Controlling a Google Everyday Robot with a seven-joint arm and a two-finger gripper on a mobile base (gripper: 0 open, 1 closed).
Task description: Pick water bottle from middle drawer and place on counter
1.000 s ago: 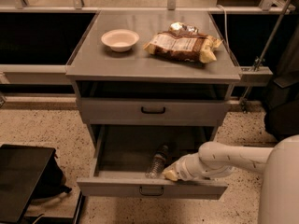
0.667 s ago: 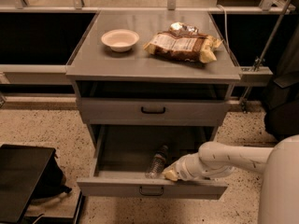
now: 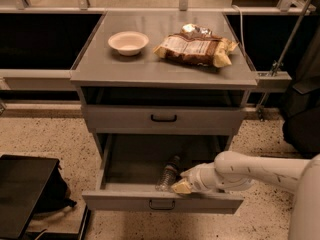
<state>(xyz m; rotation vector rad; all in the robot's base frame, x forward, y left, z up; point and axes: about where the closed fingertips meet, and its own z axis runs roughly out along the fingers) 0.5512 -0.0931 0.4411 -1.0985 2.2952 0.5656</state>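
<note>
**Gripper low in the open drawer, right beside the bottle**

The middle drawer [image 3: 115, 200] stands pulled out toward the camera, its flat front panel the nearest edge and its tray open from above. The water bottle [image 3: 167, 174] lies on its side on the drawer floor, a little right of centre and close behind the front panel, its dark cap pointing toward the back. The gripper [image 3: 182, 186] sits just over the front rim on the bottle's right, its pale yellowish tip against or just beside the bottle's lower end — contact cannot be made out, but the gripper is open. The white arm [image 3: 250, 171] comes in from the right, crossing above the drawer's right front corner.

Left of the bottle the drawer floor is bare as far as the left wall. The closed drawer [image 3: 164, 118] above overhangs the back part of the tray, leaving that part in deep shadow.

On the counter [image 3: 150, 69], the white bowl [image 3: 128, 42] sits toward the back left and the snack bag [image 3: 195, 49] toward the back right — the whole front strip along the near rim is bare. A black object [image 3: 22, 194] lies on the speckled floor at lower left, well apart from the drawer.
</note>
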